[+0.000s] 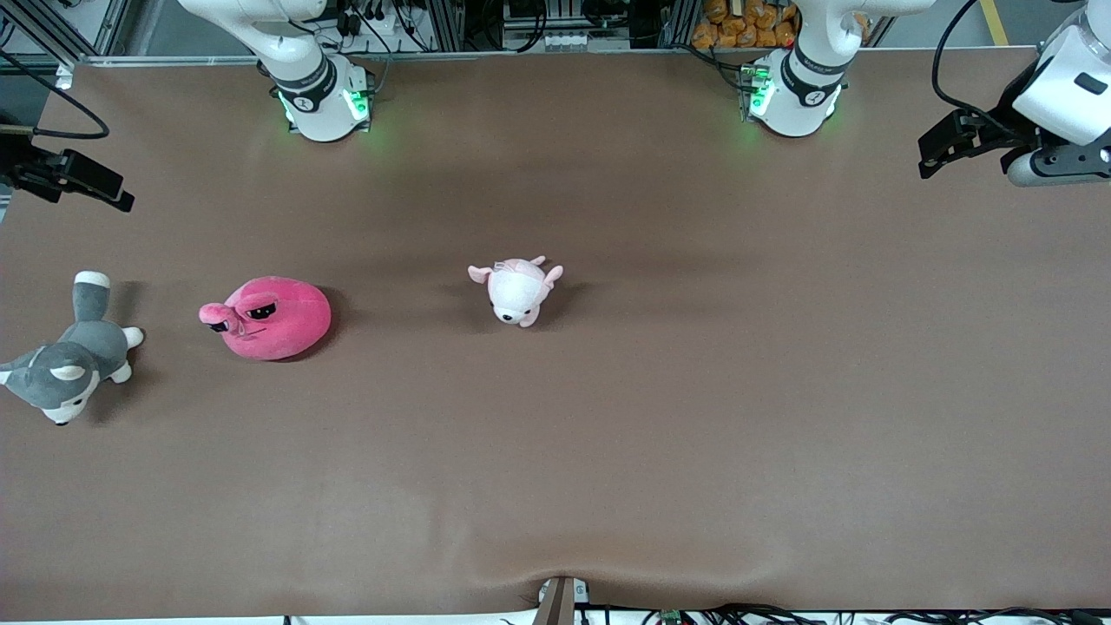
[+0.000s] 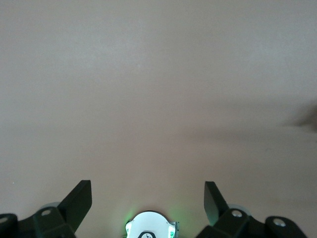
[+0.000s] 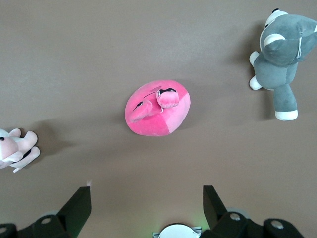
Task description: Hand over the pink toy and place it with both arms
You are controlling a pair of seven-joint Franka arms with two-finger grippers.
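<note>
- lying on the surface [image 1: 608, 434], the pink toy [image 1: 276, 319], untouched.
- left tool [image 2: 148, 198] released over bare surface.
- right tool [image 3: 147, 198] released above the toy.

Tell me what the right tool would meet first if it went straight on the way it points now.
Probably the pink toy, which lies almost centred ahead of the open right tool, with another toy off to each side. Depth is unclear.
</note>
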